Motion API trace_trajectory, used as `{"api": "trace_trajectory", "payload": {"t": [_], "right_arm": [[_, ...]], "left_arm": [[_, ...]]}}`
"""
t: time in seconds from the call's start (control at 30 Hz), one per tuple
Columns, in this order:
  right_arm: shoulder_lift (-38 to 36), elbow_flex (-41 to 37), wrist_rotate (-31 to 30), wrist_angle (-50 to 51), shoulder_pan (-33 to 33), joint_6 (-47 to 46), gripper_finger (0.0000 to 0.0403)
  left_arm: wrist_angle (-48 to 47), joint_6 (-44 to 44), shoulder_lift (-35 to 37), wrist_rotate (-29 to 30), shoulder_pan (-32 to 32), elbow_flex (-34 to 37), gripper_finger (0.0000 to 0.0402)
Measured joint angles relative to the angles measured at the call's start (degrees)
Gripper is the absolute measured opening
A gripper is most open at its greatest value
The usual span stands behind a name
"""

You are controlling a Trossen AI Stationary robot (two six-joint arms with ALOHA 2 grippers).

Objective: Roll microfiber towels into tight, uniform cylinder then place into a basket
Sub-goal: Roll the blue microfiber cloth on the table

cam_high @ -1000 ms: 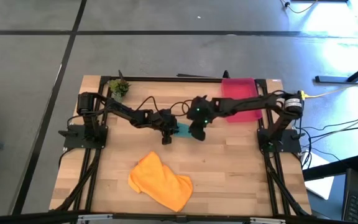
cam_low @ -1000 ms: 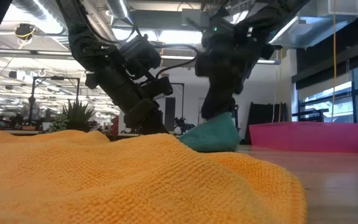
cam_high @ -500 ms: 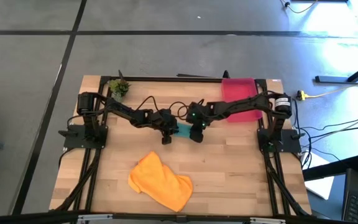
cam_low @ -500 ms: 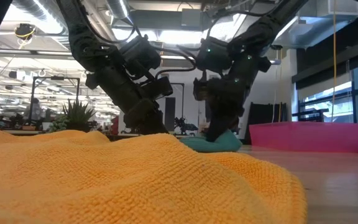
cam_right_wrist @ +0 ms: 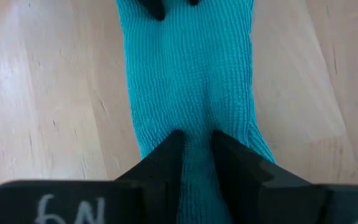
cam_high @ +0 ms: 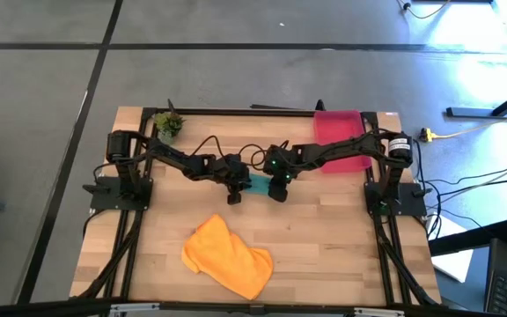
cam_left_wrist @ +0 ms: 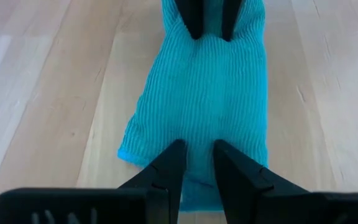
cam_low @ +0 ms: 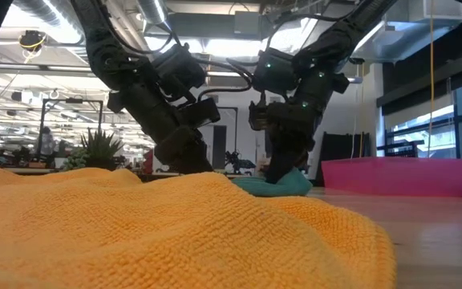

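Note:
The teal towel (cam_high: 257,185) lies mid-table as a narrow, long bundle, stretched between my two grippers. My left gripper (cam_high: 234,195) is shut on its left end and my right gripper (cam_high: 277,192) on its right end. Each wrist view shows the other gripper's fingers at the strip's far end. In the low view the orange towel hides the left fingertips, and the right gripper (cam_low: 283,170) stands on the teal towel (cam_low: 287,186). The orange towel (cam_high: 227,257) lies crumpled near the front edge. The red-pink basket (cam_high: 341,139) stands at the back right. My left gripper pinches a raised fold (cam_left_wrist: 197,134) at the teal towel's left end between its two fingers, slanting down from the table's left and lying along the strip. The towel rests on the table. My right gripper pinches a raised fold (cam_right_wrist: 196,121) at the towel's right end between its two fingers, coming steeply down from the right and along the strip. That end lies on the table.
A small green plant (cam_high: 169,125) stands at the back left corner. The orange towel fills the low view's foreground (cam_low: 135,233). Bare wood (cam_high: 341,229) lies to the right of the orange towel.
My right gripper has gone down and tipped steeper, still shut on the teal towel. The towel's right end, held up as a mound before, now lies low on the table. The left gripper has kept still.

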State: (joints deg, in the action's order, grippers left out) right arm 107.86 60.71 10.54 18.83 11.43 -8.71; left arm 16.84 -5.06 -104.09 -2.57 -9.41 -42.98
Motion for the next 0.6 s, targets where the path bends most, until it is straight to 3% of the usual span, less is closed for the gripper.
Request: {"api": "trace_trajectory", "payload": {"t": [0.23,0.6], "right_arm": [[0.1,-0.02,0.28,0.07,0.03,-0.05,0.0097],[0.15,-0.11,0.47,0.11,0.07,-0.02,0.0097]], "left_arm": [[-1.12,-0.04,1.19,0.0,0.04,0.02,0.0082],[-15.21,-1.55,14.59,3.31,0.04,0.01,0.0082]]}}
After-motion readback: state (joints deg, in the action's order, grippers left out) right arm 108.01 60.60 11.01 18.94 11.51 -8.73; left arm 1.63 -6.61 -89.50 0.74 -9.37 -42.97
